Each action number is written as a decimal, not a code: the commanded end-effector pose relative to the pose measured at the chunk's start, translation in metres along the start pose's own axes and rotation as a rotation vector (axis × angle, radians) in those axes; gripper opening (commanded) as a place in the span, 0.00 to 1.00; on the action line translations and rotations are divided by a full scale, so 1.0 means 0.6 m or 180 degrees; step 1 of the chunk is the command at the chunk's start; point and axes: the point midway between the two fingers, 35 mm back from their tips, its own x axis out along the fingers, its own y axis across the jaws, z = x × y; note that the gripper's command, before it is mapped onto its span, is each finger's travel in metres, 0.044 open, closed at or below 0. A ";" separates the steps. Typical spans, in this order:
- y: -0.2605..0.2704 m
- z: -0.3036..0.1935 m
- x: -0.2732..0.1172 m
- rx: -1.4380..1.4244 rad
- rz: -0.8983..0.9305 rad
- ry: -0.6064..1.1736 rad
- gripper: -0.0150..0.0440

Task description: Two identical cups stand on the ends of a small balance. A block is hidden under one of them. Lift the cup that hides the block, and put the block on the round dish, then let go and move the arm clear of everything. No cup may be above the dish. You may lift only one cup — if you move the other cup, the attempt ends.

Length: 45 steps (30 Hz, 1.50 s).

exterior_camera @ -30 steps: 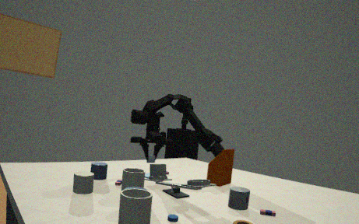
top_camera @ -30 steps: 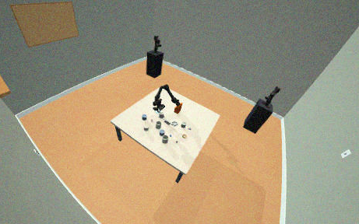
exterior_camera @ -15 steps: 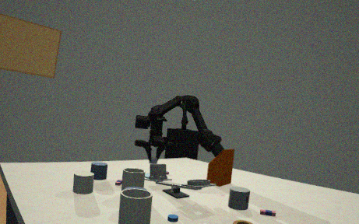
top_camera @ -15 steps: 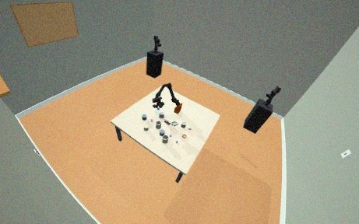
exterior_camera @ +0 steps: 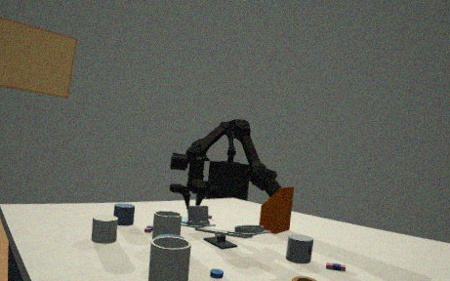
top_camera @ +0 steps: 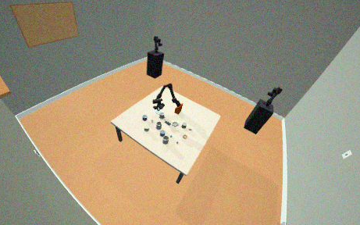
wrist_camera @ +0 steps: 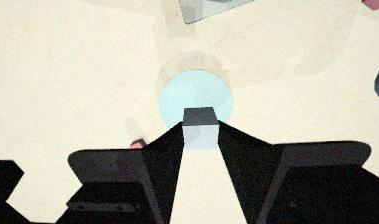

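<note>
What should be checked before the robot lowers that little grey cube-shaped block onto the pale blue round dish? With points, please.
1. Grey cube-shaped block (wrist_camera: 200, 131) gripped by the black gripper (top_camera: 158, 108) (exterior_camera: 192, 207) (wrist_camera: 199, 124): ok.
2. Pale blue round dish (wrist_camera: 192, 92) free of any cup above it: ok.
3. Block centred over the dish: cannot tell; the wrist view is slanted.
4. Block resting on the dish: not ok, it is held above.
5. Grey cup (top_camera: 162, 116) (exterior_camera: 198, 215) at the balance's far end upright: ok.

Matte black arm — chunky rounded joints (exterior_camera: 238, 128), dark tapered jaws (top_camera: 158, 106) (exterior_camera: 192, 207).
</note>
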 end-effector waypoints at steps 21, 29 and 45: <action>0.002 0.000 0.044 -0.0010 0.0004 0.0006 0.39; 0.002 0.000 0.044 -0.0010 0.0004 0.0006 0.74; 0.004 0.005 -0.080 -0.0042 0.0006 -0.0039 1.00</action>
